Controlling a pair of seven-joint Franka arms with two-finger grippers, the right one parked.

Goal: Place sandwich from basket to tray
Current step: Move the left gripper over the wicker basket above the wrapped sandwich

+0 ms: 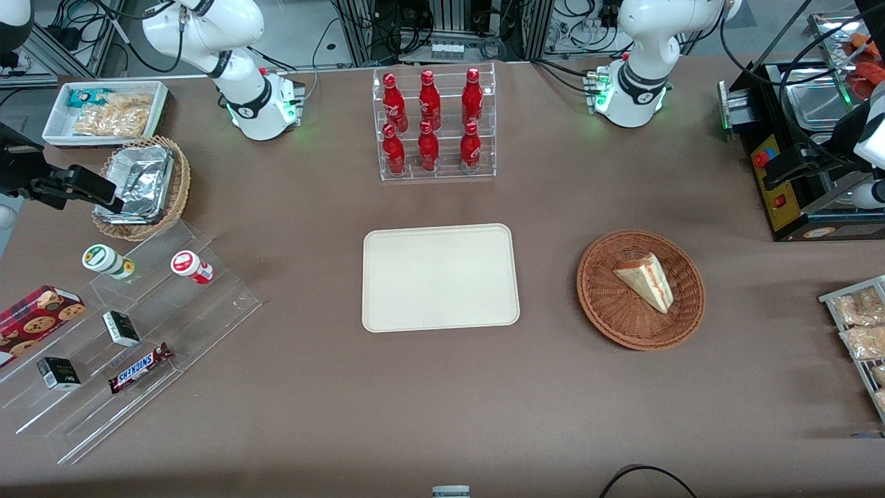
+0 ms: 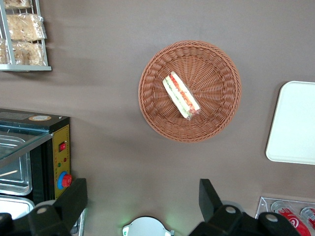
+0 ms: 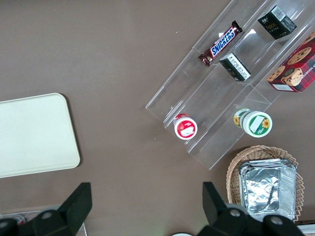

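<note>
The sandwich (image 1: 646, 280), a pale bread wedge with red and green filling, lies in the round reddish-brown wicker basket (image 1: 622, 321). Both also show in the left wrist view: sandwich (image 2: 181, 96), basket (image 2: 216, 73). The cream tray (image 1: 440, 277) lies flat at mid-table beside the basket, with nothing on it; its edge shows in the left wrist view (image 2: 295, 123) and the right wrist view (image 3: 34, 135). My left gripper (image 1: 778, 173) hangs high over the black appliance toward the working arm's end, farther from the front camera than the basket. It is open and holds nothing (image 2: 142, 196).
A clear rack of red bottles (image 1: 434, 124) stands farther from the front camera than the tray. A black appliance (image 1: 795, 207) and a rack of snack packets (image 1: 857, 325) flank the basket. A stepped acrylic display (image 1: 124, 332), a foil-filled tan basket (image 1: 142, 187) and a white bin (image 1: 104, 111) lie toward the parked arm's end.
</note>
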